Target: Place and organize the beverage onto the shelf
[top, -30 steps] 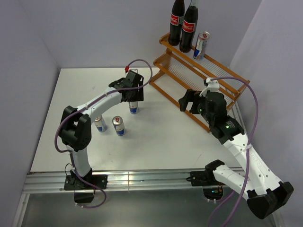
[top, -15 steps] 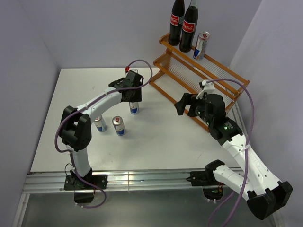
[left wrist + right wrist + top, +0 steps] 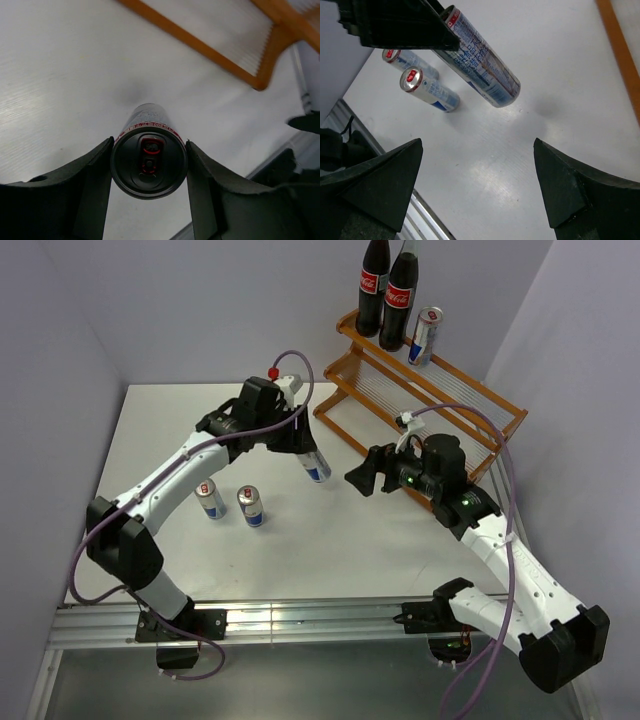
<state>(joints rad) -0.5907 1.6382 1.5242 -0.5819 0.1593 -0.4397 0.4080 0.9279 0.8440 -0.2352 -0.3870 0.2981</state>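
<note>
So I count two dark glass cola bottles with red labels and four slim silver-blue cans with red marks. Just one orange-brown wooden stepped shelf, plus two white-and-black robot arms.

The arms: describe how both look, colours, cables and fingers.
Both the left arm and right arm have white links with bulky black joints. A purple cable loops along each; the left one ends in a red plug. Green lights glow on the right wrist. The fingers are matte black wedges.
</note>
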